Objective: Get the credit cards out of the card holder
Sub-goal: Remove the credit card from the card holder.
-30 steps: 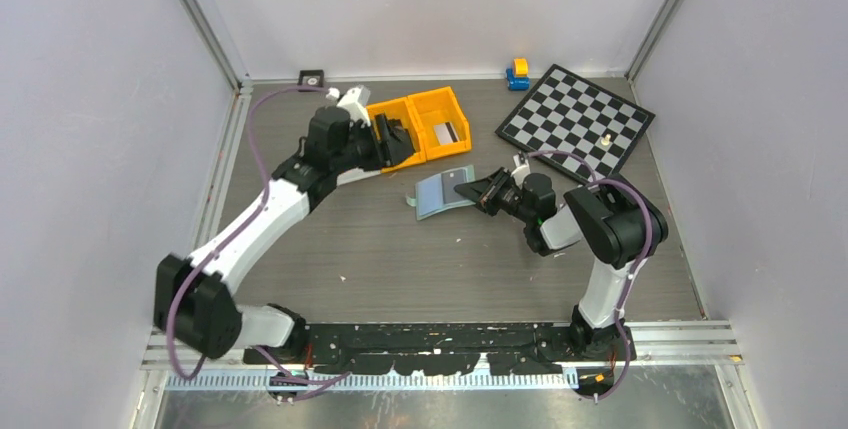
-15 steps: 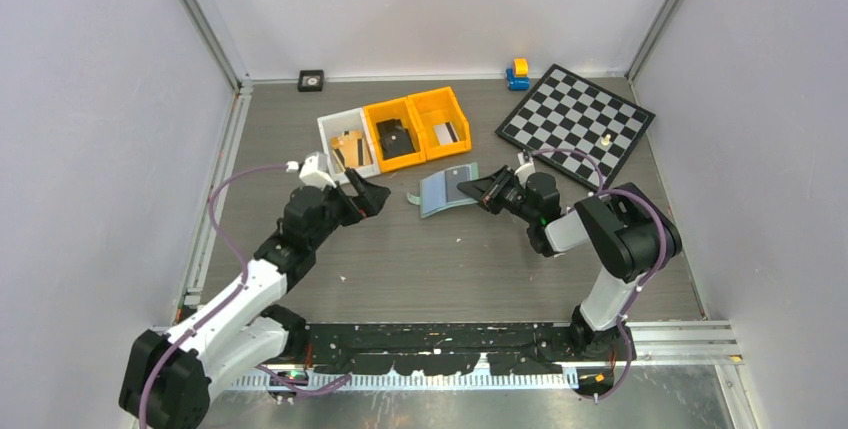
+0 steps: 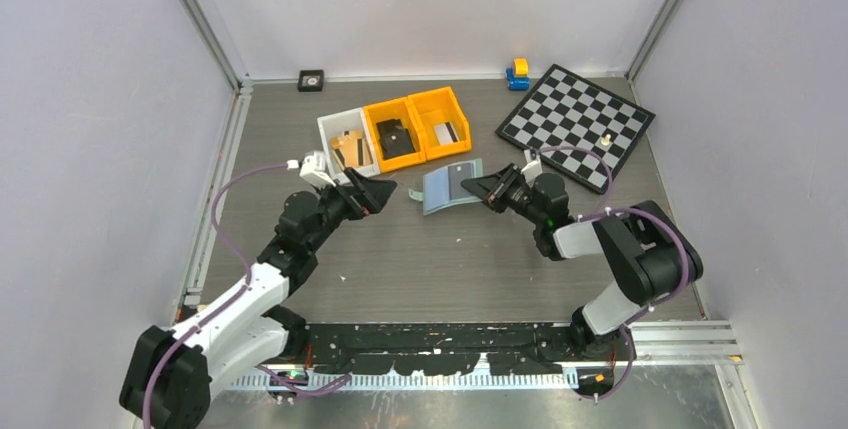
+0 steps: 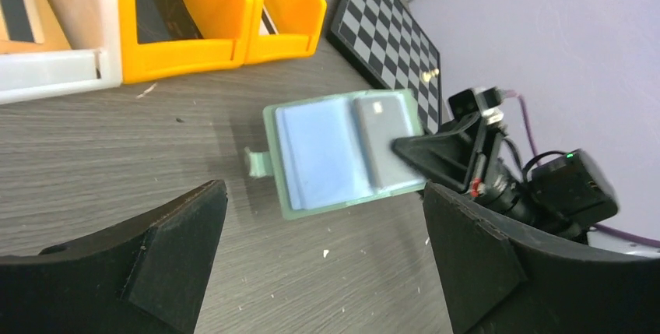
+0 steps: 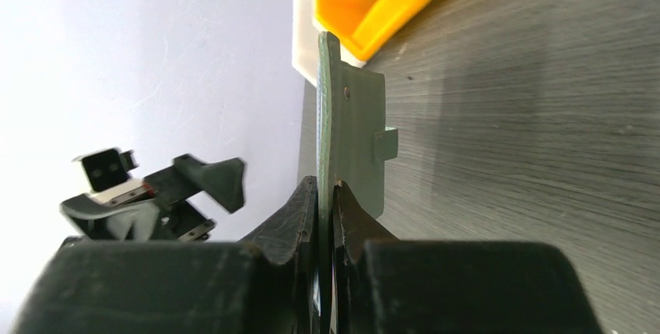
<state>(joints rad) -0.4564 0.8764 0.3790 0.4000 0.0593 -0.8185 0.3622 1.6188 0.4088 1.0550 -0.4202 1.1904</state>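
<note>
Sage-green card holder (image 3: 445, 189) is held open in the air over the middle of the desk (image 3: 450, 269). My right gripper (image 3: 474, 185) is pinched narrow on its right edge, to steady it with the sleeves facing up. My left gripper (image 3: 378, 192) hangs wide open just beside it, probably to draw the grey card (image 4: 383, 138).
</note>
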